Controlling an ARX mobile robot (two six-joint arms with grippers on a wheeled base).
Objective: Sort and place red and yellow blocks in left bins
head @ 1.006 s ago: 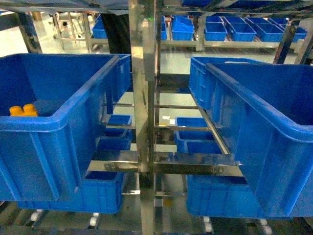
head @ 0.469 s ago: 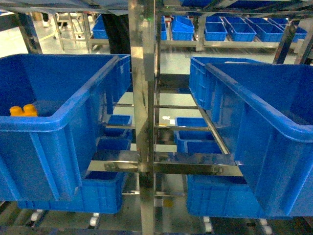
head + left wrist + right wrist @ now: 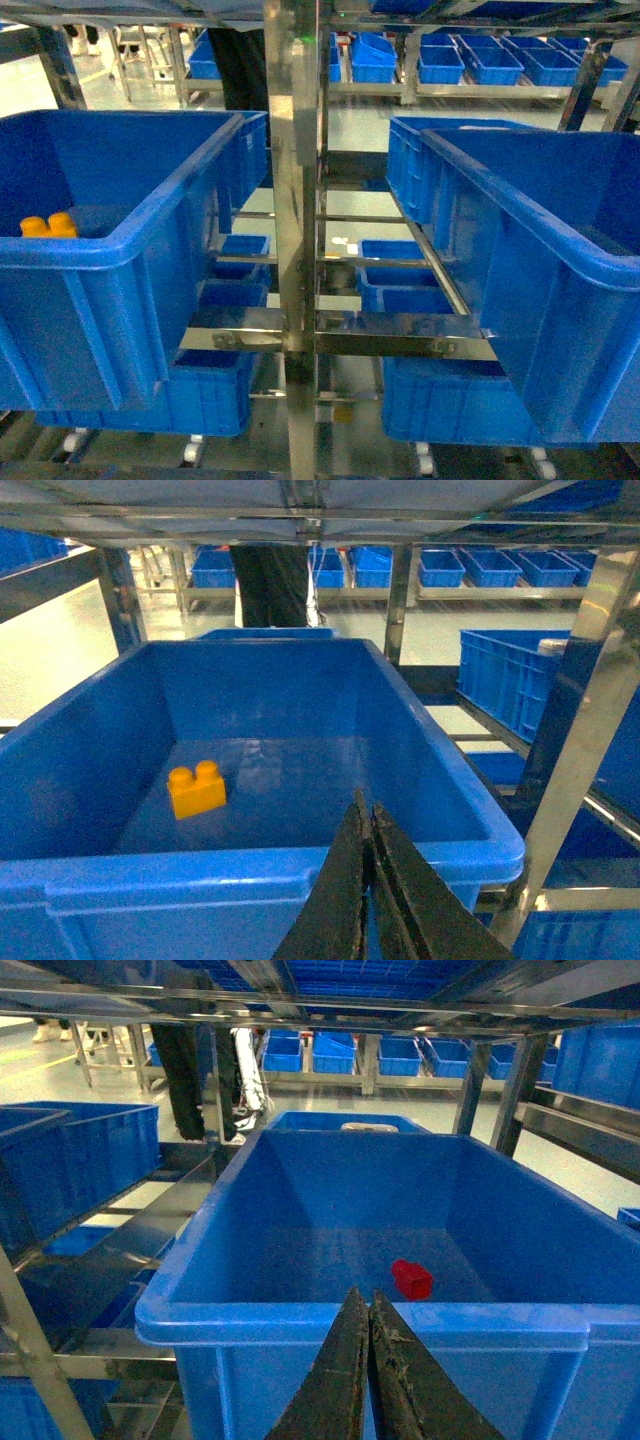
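rack: steel shelving frame (image 3: 290, 200), shiny upright post at frame centre in head view, flat rails running back, reflective.
left crate: big deep blue plastic bin (image 3: 110, 255), left half of head view, thick rolled rim, ribbed outer walls, smooth glossy floor; fills most of left wrist view (image 3: 250, 865).
right crate: same kind of blue bin (image 3: 560, 250), right half of head view; fills right wrist view (image 3: 400, 1315).
background bins: rows of smaller blue crates (image 3: 480, 60) on shelves, top of head view; more blue bins (image 3: 400, 275) low centre.
yellow block: orange-yellow plastic brick (image 3: 196, 788), two round studs on top, glossy, sits on floor of left crate, left of centre in left wrist view; peeks over rim at far left in head view (image 3: 48, 226).
red block: plain bright red brick (image 3: 412, 1279), smooth, slightly tilted, on floor of right crate, right of centre in right wrist view.
left gripper: black fingers (image 3: 367, 880) at bottom centre, tips pressed together, nothing between, over near rim of left crate.
right gripper: black fingers (image 3: 365, 1360) bottom centre, tips together, nothing held, over near rim of right crate.
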